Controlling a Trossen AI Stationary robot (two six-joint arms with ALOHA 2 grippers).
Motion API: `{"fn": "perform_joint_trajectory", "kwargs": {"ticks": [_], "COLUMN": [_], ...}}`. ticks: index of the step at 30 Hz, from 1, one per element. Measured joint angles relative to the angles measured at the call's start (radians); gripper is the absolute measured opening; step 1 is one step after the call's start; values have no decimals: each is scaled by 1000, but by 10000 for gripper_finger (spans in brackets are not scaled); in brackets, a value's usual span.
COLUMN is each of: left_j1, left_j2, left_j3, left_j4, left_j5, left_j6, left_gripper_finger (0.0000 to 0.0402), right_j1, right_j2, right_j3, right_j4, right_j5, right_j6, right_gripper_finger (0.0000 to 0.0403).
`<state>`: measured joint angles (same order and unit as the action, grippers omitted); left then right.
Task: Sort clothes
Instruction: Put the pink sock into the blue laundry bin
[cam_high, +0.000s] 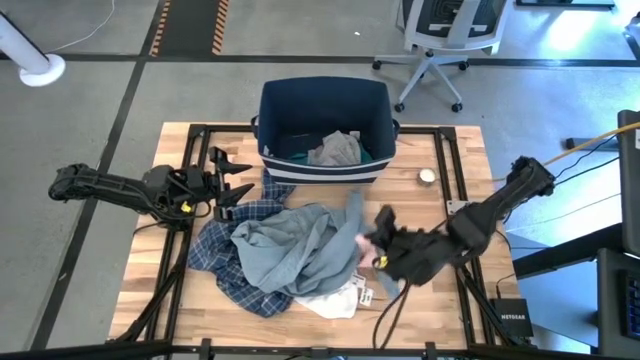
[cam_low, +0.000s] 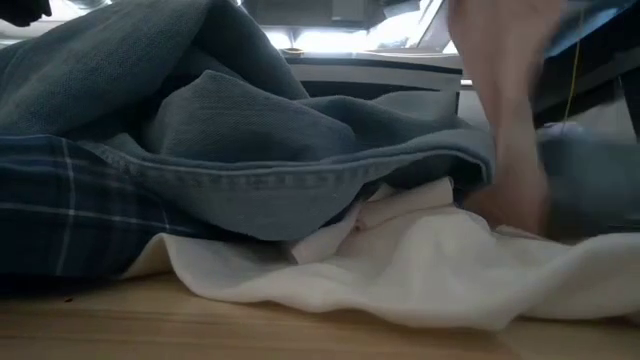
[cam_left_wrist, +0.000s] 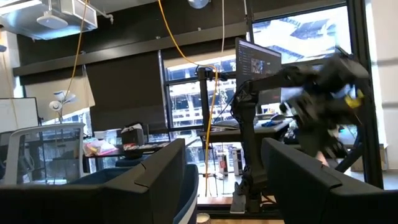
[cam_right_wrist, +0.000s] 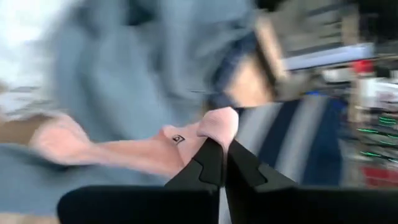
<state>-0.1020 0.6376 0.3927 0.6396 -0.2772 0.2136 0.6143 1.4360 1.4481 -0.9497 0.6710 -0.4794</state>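
We see the pink piece (cam_right_wrist: 155, 149) pinched between the closed fingers of the right gripper (cam_high: 377, 240), at the right edge of the clothes pile, just off the grey-blue garment (cam_high: 285, 245). That large garment lies heaped at the table's middle, over the plaid shirt (cam_high: 225, 255), whose edges spread to the left and near side. A white piece (cam_high: 335, 300) pokes out at the pile's near right edge.

Bare table (cam_high: 450, 165) shows to the right of the pile and along the near left corner, so we have open room there.

At the far side of the table stands the navy bin (cam_high: 322, 105), touching the pile's far edge; inside it lies a grey garment (cam_high: 337, 150) with a bit of green beside it.

The left gripper (cam_high: 232, 180) waits left of the bin, its fingers spread apart and empty.
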Motion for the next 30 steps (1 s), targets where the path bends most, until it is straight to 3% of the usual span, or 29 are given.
{"fn": "perform_joint_trajectory", "kwargs": {"ticks": [9,14,24,30], "left_j1": [0,0,0,0], "left_j2": [0,0,0,0], "left_j3": [0,0,0,0], "left_j4": [1,1,0,0], "left_j5": [0,0,0,0], "left_j6": [11,11,33,42], "left_gripper_finger": [208,208,208,208], "right_j1": [-136,-287,-596,-744], "right_j2": [-118,-142,-143,-138], "right_j3": [144,204,248,248], "right_j4": [24,135,510,616], "right_j5": [214,224,13,-108], "right_j6": [-192,-329,-602,-621], "right_gripper_finger": [16,19,21,21]}}
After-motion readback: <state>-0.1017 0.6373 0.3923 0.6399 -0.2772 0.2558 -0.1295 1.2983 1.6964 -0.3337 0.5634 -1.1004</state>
